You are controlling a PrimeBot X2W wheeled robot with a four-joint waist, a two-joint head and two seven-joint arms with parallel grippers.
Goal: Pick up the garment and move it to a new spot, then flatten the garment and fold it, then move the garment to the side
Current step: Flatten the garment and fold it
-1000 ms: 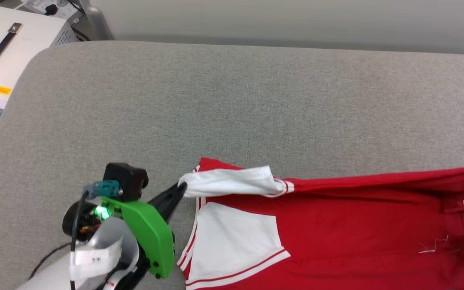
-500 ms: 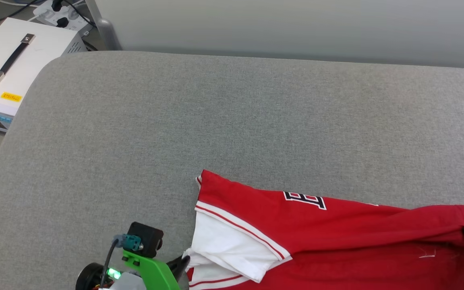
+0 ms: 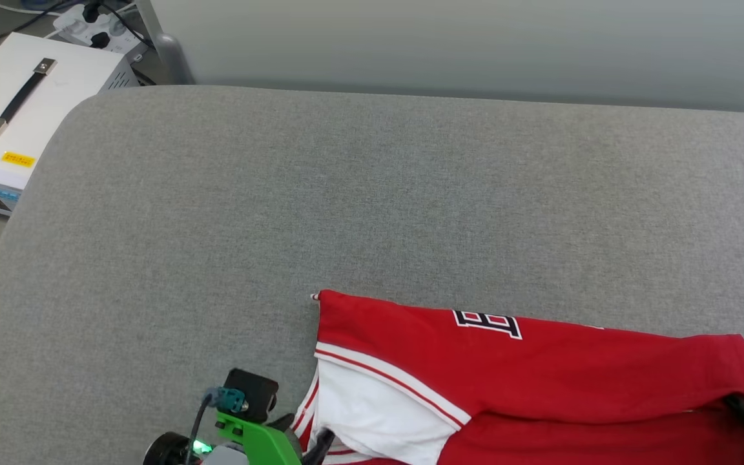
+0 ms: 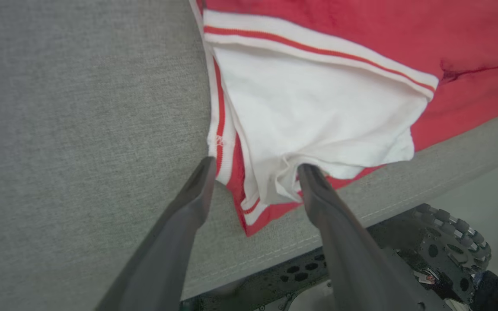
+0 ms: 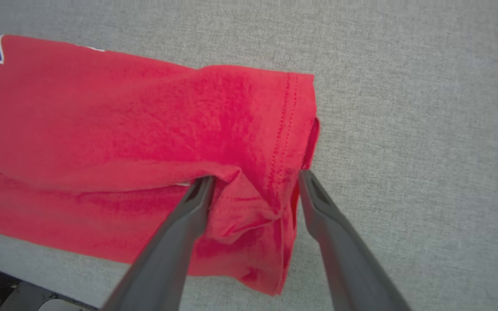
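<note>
On the grey surface, red jersey lying long side to side, sleeve at open left tool, hem at open right tool.

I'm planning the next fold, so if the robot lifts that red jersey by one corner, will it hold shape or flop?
Probably floppy: the garment lies doubled over itself, with soft creases at the hem. It looks thin, so the white sleeve would likely dangle. On the woven grey cushion a push would probably bunch it, not slide it.

Left gripper and right gripper spread their jaws (clamped before), releasing the garment.
</note>
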